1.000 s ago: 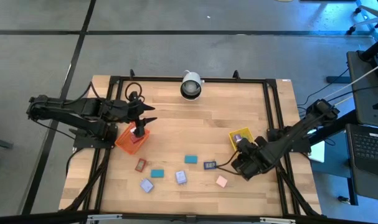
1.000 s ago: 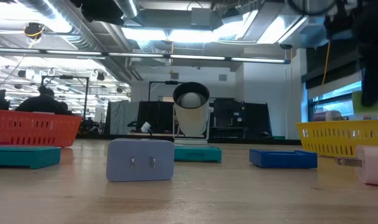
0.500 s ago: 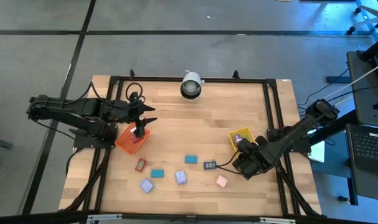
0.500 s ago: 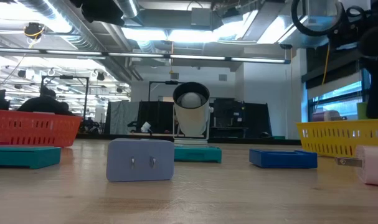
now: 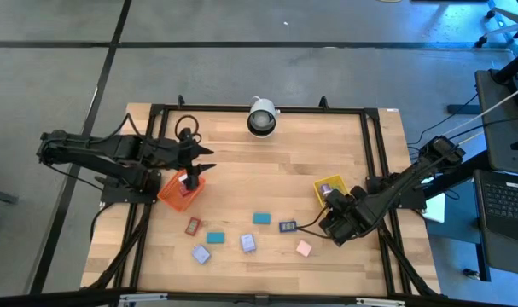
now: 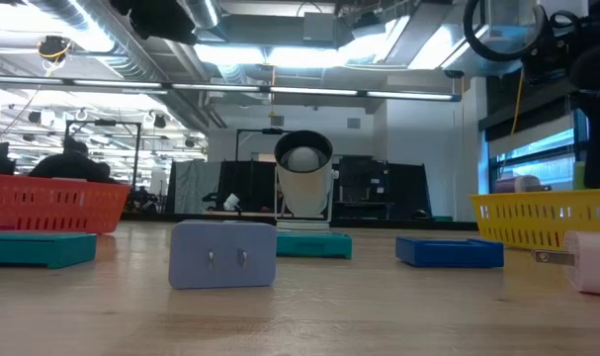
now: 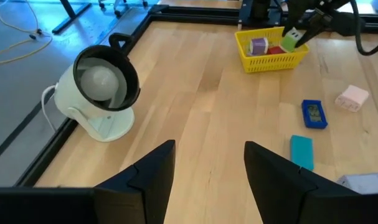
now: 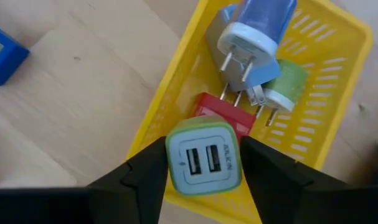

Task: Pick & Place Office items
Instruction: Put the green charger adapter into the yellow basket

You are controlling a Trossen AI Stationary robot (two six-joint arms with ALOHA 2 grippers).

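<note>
My right gripper [image 8: 203,186] is opening around a green charger cube [image 8: 203,152] with two USB ports. It hovers over the yellow tray [image 8: 338,118], which holds a lavender-blue plug, a green plug and a red block. In the left wrist view the cube [image 7: 292,38] hangs above that tray [image 7: 269,60]. Several office items lie flat on the wood: red [image 5: 193,226], teal [image 5: 215,238], two lavender [image 5: 248,243], teal [image 5: 261,218], dark blue [image 5: 287,227] and pink [image 5: 304,248]. My left gripper [image 5: 206,159] waits open above the orange tray [image 5: 175,192]. My right gripper is letting go of the green cube, its two fingers beside two opposite side faces [image 8: 172,158], with the USB-port face turned toward the wrist camera. The fingers slant down from the table's right side. The cube is lifted clear, above the yellow tray's rim.
A white round lamp-like device [image 5: 261,117] stands at the far middle of the table. A dark frame runs along the table edges. Bare wood lies between the two trays and along the near edge. People sit in the room beyond the table in the low view.
In the low view my right gripper, with the green cube, has sunk a little toward the yellow tray and come to rest there. Its grip has opened a little. The items on the table have not moved.
</note>
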